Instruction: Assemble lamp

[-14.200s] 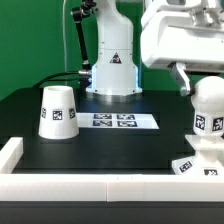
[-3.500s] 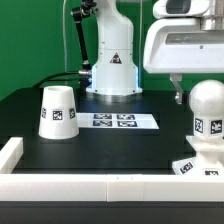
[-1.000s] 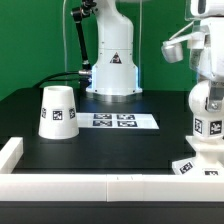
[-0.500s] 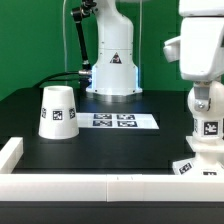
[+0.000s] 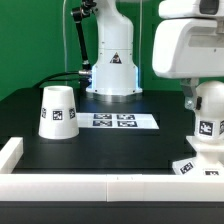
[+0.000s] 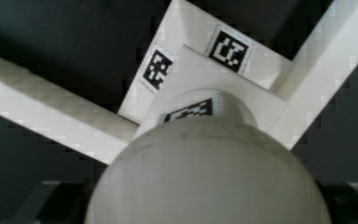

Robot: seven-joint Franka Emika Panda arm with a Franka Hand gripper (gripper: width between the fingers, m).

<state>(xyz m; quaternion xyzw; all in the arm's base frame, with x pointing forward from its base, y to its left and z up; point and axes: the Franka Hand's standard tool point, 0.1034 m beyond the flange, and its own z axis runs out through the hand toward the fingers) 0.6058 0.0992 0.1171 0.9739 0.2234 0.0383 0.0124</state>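
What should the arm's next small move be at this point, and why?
Probably a short twist of the bulb to seat it in the base. The gripper is down at the bulb, which stands upright on the base, while the shade stands apart at the exterior view's left. Whether it grips the bulb is unclear.

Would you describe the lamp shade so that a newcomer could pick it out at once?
On the black table, look to the exterior view's left of the marker board. The shade stands alone, a white tapered cup, narrow end up, with a square tag on its side; the bulb opposite is ball-shaped.
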